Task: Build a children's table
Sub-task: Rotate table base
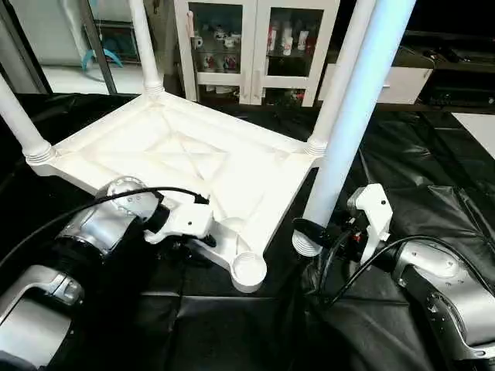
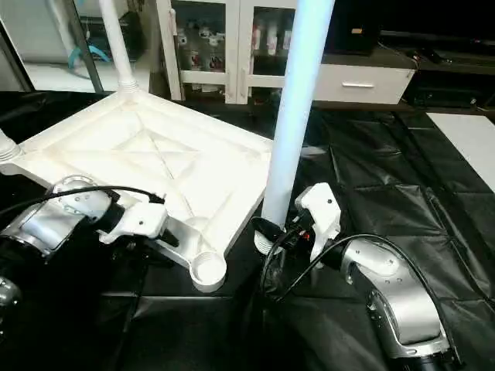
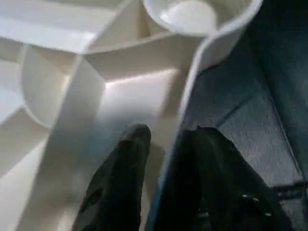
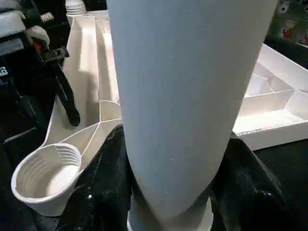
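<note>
From my head, the table top [image 1: 193,166] lies underside-up at 11 o'clock. My left wrist shows my left end effector [image 3: 161,168] pinching its rim. My right wrist shows my right end effector [image 4: 168,192] clamping the loose leg [image 4: 187,96] upright beside the empty socket [image 4: 45,173].

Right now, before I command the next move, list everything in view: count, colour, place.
Table top: one, white, upside down on the black sheet, ribbed X-braced underside up.
Fitted legs: three, white, standing up from the far, left and right corner sockets.
Loose leg: one, white, held upright beside the top's near-right edge, ribbed end down.
Empty socket: one, white, round, threaded, at the near corner.
Black sheet: one, black, covering the work surface.
Cabinet: one, white, glass doors, behind the work, small items inside.
Low drawer unit: one, white, right of the cabinet.
Left gripper: black fingers either side of the top's rim near the empty socket.
Right gripper: black fingers clasping the loose leg's lower end.
</note>
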`<state>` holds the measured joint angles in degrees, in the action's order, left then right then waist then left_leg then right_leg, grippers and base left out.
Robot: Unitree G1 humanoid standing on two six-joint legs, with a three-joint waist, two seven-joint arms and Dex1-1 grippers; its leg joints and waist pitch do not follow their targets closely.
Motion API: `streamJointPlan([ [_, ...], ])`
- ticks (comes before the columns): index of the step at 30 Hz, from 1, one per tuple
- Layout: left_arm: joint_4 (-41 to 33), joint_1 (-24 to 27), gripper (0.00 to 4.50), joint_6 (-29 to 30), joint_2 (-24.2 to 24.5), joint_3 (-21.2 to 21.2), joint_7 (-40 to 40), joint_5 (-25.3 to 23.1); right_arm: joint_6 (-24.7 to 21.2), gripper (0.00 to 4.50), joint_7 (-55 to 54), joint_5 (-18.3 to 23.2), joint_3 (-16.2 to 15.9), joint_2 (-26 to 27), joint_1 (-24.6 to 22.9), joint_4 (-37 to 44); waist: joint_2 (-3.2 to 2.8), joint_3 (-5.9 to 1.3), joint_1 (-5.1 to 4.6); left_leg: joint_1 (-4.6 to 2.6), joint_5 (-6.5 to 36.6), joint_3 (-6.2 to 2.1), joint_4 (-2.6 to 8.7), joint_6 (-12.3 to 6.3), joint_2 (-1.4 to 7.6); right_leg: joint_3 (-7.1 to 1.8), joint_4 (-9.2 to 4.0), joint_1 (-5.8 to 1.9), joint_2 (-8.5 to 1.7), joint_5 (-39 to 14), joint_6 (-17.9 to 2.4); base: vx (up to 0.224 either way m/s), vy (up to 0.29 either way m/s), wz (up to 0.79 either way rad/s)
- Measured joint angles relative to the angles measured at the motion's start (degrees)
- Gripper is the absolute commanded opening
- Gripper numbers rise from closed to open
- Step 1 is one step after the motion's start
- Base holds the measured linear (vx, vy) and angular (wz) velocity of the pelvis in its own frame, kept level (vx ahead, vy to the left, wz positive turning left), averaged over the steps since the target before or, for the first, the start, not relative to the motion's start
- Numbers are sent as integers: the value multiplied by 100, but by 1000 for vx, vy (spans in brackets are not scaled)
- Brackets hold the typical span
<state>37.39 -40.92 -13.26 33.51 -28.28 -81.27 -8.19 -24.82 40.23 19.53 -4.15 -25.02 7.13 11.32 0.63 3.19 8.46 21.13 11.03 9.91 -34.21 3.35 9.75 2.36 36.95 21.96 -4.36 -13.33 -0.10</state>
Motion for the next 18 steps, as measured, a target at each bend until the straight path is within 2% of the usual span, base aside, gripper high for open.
streamJointPlan([
  [2,81,-70,133,-118,-7,-86,7,-132,2,186,0,-13,-33,0,1,0,0,0,0,-1,0,0,0,0,0,0,1,0,0,0,0,0,0,0],
  [6,275,-181,117,-241,-30,-156,67,-320,5,186,-1,-48,-72,0,1,-2,0,0,-15,-2,0,0,0,0,1,0,2,0,0,0,0,0,0,0],
  [8,419,-256,91,-315,-28,-170,136,-404,7,186,-4,-61,-72,1,1,-3,-2,-1,-17,-3,0,0,0,0,1,0,2,0,0,0,0,0,0,0],
  [13,539,-287,62,-339,-49,-169,149,-440,8,186,-28,-62,-76,22,3,-3,-3,-2,-14,-7,0,1,0,1,1,-2,3,-3,0,4,-6,0,0,0],
  [14,537,-286,62,-291,-59,-164,146,-433,8,186,-39,-62,-76,23,3,-3,-3,-2,-18,-8,-1,1,0,2,1,-2,4,-3,0,5,-8,0,0,0],
  [18,93,-13,44,570,-242,104,137,-206,8,186,-202,-75,-71,160,19,-29,-26,-13,-48,-11,-1,7,0,3,1,-8,2,-2,0,7,-10,0,0,0],
])
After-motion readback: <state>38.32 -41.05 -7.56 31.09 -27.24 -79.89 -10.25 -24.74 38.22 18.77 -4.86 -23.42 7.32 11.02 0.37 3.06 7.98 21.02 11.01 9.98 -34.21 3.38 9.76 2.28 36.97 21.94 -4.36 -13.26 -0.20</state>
